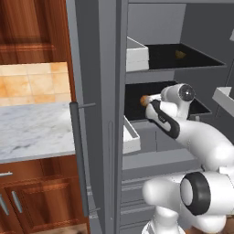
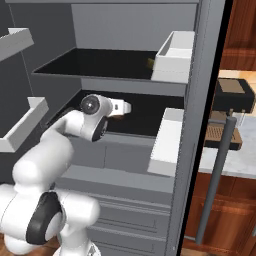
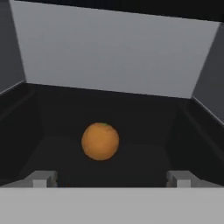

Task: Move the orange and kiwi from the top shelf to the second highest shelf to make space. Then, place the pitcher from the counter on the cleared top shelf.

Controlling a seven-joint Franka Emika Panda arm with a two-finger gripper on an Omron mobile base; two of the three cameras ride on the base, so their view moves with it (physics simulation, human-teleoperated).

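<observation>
On the second highest shelf of the open fridge, the gripper stands with its two fingers wide apart, and it holds nothing. One orange lies on the black board just in front of the fingers, between them but apart from both, about in the middle of the shelf's width and well away from the back wall. From the left base view the orange shows at the front left part of this shelf, just beside the hand. One small brownish thing lies on the top shelf, toward its back; it is too small to tell what it is. Two white door bins show on the right door, one above the other; I cannot tell what is inside them. One marbled counter stands left of the fridge.
</observation>
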